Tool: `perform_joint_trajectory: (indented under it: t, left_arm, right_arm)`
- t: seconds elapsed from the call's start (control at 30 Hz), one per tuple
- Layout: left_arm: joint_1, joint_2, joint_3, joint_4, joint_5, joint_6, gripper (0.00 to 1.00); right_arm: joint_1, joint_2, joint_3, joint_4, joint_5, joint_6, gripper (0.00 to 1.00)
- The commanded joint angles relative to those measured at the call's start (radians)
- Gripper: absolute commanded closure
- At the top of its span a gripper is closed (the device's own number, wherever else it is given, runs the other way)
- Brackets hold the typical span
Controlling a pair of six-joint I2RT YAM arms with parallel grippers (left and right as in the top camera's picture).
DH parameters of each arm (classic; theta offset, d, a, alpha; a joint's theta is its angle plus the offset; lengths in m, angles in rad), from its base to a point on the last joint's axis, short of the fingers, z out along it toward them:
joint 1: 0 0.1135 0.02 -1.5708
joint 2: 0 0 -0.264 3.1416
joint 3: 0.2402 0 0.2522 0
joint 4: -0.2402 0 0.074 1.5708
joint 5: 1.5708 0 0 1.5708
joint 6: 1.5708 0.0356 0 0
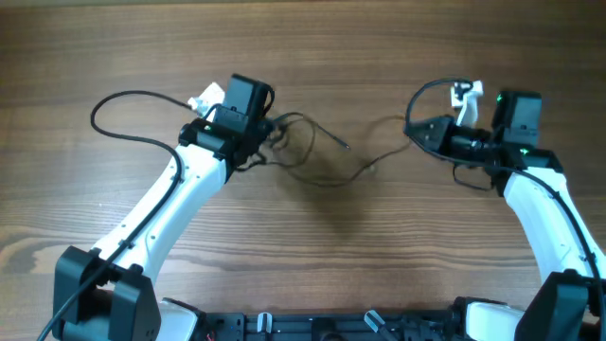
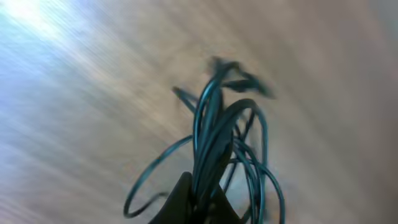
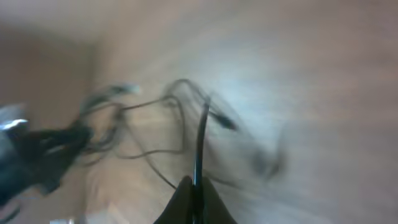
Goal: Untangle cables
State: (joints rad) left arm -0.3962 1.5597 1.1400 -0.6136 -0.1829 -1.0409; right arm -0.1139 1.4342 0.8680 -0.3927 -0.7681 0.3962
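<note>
The left end effector (image 1: 272, 133) is found closed tight on the knotted bundle of cables (image 1: 305, 152), held left of centre above the tabletop (image 1: 331, 57). Loose loops are spread rightward. The right end effector (image 1: 415, 130) is clamped shut on a single strand.

One wooden table (image 1: 303, 47) carries two robot arms, the left arm (image 1: 180, 204) and the right arm (image 1: 549, 208). There are two grippers, the left gripper (image 1: 272, 133) and the right gripper (image 1: 414, 131). The thin black cables (image 2: 211, 118) form one tangle; its separate wires cannot be counted.
</note>
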Motion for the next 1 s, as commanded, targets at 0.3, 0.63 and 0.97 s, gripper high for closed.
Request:
perform_joint_trajectory:
  t: [0.3,0.63,0.97]
  left_arm:
    - [0.015,0.000,0.005,0.523,0.818,0.137,0.96]
    - [0.047,0.000,0.005,0.531,0.792,-0.642,0.96]
    - [0.048,0.000,0.005,0.544,0.756,-1.040,0.96]
  right_arm:
    - [0.004,-0.006,0.003,0.011,-0.317,-0.412,0.00]
    - [0.004,0.000,0.003,0.122,-0.211,-0.018,0.00]
    - [0.183,0.012,0.003,0.254,-0.023,-0.226,0.00]
